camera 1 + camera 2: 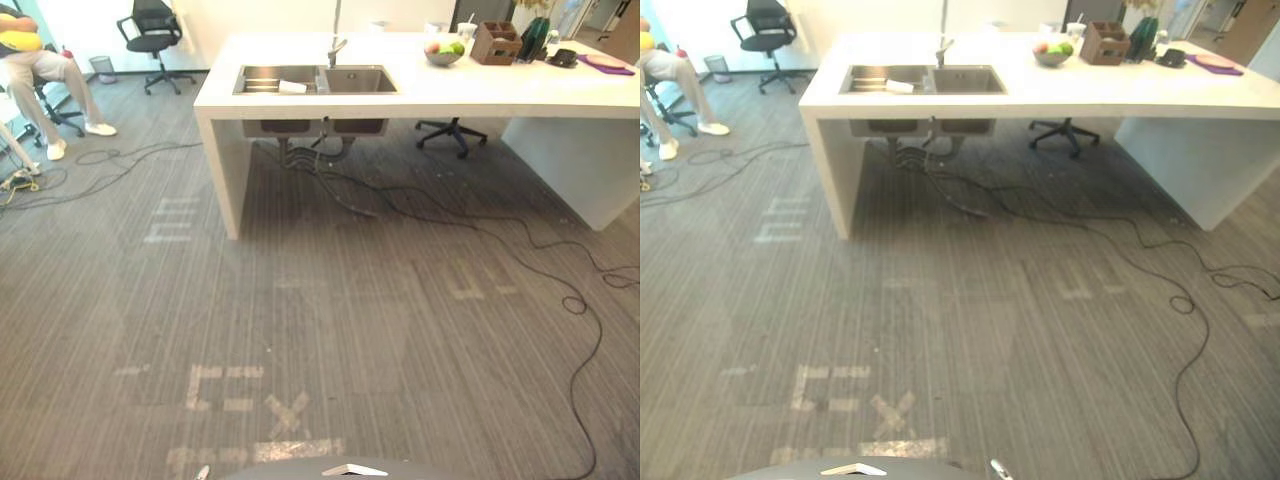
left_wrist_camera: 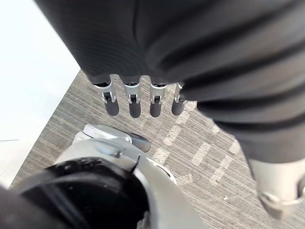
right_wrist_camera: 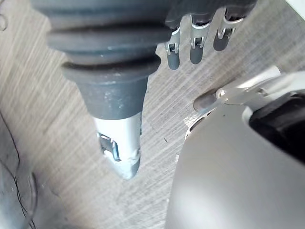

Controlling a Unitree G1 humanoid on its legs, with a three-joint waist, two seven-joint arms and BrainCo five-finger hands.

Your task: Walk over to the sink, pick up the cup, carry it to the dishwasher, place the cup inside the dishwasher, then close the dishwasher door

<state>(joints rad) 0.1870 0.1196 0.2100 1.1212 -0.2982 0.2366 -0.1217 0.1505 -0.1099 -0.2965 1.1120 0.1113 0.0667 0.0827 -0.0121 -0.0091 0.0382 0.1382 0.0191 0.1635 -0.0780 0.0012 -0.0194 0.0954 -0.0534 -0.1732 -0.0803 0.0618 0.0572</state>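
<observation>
step: walk to the sink | cup [image 1: 292, 87] lies in left basin of sink [image 1: 360, 80], by the divider, apparently on its side, long axis left-right | far ahead, slightly left | left robot hand [image 2: 133, 100], right robot hand [image 3: 193, 45]: fingers straight, empty | left judged nearer

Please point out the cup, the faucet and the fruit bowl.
cup [image 1: 292, 87], left eye view, its white side.
faucet [image 1: 336, 47], left eye view, its spout.
fruit bowl [image 1: 443, 60], left eye view, its front wall.
</observation>
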